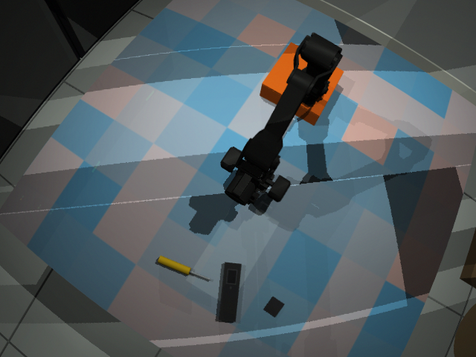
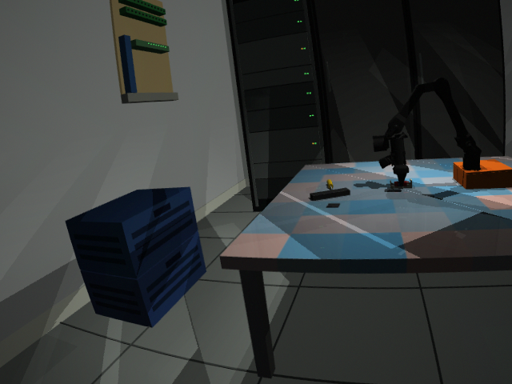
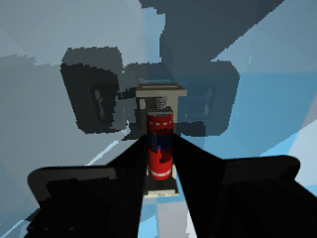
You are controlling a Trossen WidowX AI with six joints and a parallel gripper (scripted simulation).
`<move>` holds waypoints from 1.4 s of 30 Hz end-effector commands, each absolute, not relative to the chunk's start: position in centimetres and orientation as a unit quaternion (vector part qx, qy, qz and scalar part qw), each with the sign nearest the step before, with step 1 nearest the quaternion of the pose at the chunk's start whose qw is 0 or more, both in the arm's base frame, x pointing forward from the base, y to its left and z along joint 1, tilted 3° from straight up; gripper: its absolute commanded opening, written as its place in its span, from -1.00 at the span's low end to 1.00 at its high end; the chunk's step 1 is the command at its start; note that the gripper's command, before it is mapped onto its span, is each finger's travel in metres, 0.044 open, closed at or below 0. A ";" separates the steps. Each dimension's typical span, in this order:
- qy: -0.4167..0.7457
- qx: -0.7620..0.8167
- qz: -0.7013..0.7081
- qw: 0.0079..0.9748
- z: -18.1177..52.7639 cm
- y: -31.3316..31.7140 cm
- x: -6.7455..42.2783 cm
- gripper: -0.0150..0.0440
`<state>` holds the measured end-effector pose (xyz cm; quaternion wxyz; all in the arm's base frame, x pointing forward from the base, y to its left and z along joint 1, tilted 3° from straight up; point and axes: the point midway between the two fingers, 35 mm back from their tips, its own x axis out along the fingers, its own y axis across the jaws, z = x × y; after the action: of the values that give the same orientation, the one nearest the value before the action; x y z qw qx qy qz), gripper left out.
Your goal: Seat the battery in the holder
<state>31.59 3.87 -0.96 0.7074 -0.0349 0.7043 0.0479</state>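
Note:
My gripper [image 3: 159,138] [image 1: 258,200] [image 2: 400,180] is shut on the red battery [image 3: 159,150], gripping it across its middle. In the wrist view the battery lies lengthwise over the beige holder [image 3: 160,91], in line with it. Its far end, with a white dashed band, sits just short of the spring [image 3: 158,102]. The holder's near end [image 3: 160,191] shows below the battery. I cannot tell whether the battery rests on the holder's floor. In the top view the arm hides the battery and holder. In the exterior view the fingertips are down at table height over the holder [image 2: 392,186].
A yellow screwdriver [image 1: 173,265] [image 2: 330,183], a long black bar [image 1: 229,291] [image 2: 330,193] and a small black square [image 1: 274,306] [image 2: 333,205] lie toward the table's edge. The arm stands on an orange base block [image 1: 274,88] [image 2: 482,174]. A blue cabinet [image 2: 136,252] stands on the floor.

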 end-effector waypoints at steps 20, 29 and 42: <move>0.702 -0.034 0.047 0.710 -1.1 3.8 30.7 -0.27; 0.702 -0.034 0.047 0.710 -0.9 3.8 30.7 0.08; 0.702 -0.035 0.048 0.710 1.7 3.7 30.7 0.34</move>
<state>30.53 3.72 0.52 0.7078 -0.0345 0.7040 0.0476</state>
